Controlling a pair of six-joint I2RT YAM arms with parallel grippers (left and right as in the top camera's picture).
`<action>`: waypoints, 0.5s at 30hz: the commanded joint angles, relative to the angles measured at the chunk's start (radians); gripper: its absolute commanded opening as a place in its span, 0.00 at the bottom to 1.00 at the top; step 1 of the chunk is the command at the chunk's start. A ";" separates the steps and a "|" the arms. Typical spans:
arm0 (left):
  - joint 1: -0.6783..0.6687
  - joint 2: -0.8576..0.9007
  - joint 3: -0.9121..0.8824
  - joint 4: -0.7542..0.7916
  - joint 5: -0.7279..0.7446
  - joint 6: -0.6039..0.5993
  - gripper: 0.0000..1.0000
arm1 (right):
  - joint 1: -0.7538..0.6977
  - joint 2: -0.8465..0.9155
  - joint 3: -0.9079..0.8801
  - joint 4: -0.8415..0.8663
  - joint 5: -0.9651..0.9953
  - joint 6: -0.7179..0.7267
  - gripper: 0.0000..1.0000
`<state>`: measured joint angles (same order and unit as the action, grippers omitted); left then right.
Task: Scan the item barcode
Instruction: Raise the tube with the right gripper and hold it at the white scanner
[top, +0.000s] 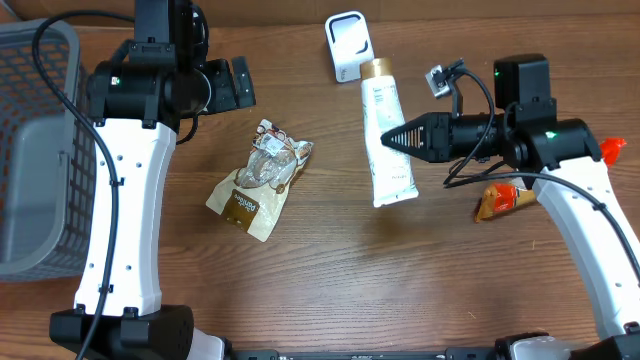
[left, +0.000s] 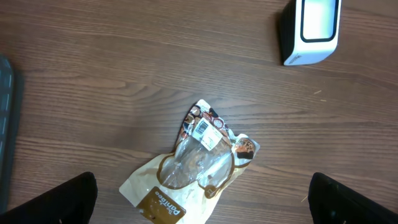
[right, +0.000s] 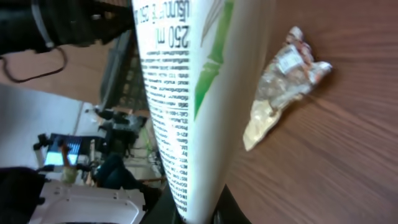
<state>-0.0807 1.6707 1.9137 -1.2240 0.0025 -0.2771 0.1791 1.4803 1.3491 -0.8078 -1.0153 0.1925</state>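
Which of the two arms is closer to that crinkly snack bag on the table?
Left. The left gripper hangs open just past the snack bag; the right gripper is farther off to its side, shut on the white tube.

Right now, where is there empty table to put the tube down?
The widest bare wood is the front middle, below the snack bag and the tube, between the left arm and the right arm. A narrower strip runs between bag and tube. It is crowded up top by the scanner and at right around the orange packet.
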 joint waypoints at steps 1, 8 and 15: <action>-0.005 -0.004 -0.005 0.001 -0.013 0.019 1.00 | 0.031 -0.026 0.175 -0.044 0.179 0.024 0.04; -0.005 -0.004 -0.005 0.001 -0.013 0.019 1.00 | 0.229 0.080 0.465 -0.149 1.030 0.011 0.04; -0.005 -0.004 -0.005 0.001 -0.013 0.019 0.99 | 0.356 0.266 0.457 0.095 1.555 -0.209 0.04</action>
<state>-0.0807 1.6707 1.9137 -1.2243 0.0021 -0.2771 0.5312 1.6623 1.7954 -0.7654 0.1917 0.1078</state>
